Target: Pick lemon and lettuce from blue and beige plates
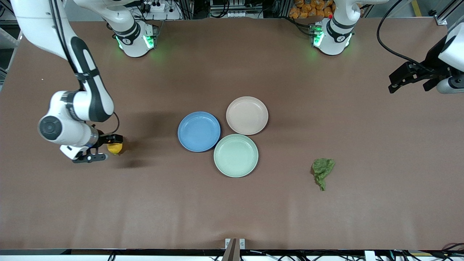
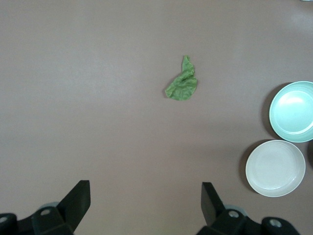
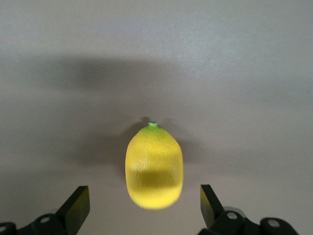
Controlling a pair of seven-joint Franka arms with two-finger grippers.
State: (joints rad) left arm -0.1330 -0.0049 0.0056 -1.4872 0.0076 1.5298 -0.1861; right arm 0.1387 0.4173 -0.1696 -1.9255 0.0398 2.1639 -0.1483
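Right gripper (image 3: 142,208) open over lemon (image 3: 154,165), left gripper (image 2: 144,203) open, lettuce (image 2: 182,82) on table.

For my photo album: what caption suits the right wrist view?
Open right gripper just above a yellow lemon on the brown table.

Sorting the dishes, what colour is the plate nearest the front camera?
Pale mint green plate, clearest in the front view.

The yellow lemon (image 1: 115,148) lies toward the right arm's end. The wrinkled green lettuce (image 1: 322,170) lies flat toward the left arm's. The blue plate (image 1: 199,131) and beige plate (image 1: 247,115) sit between, bare.
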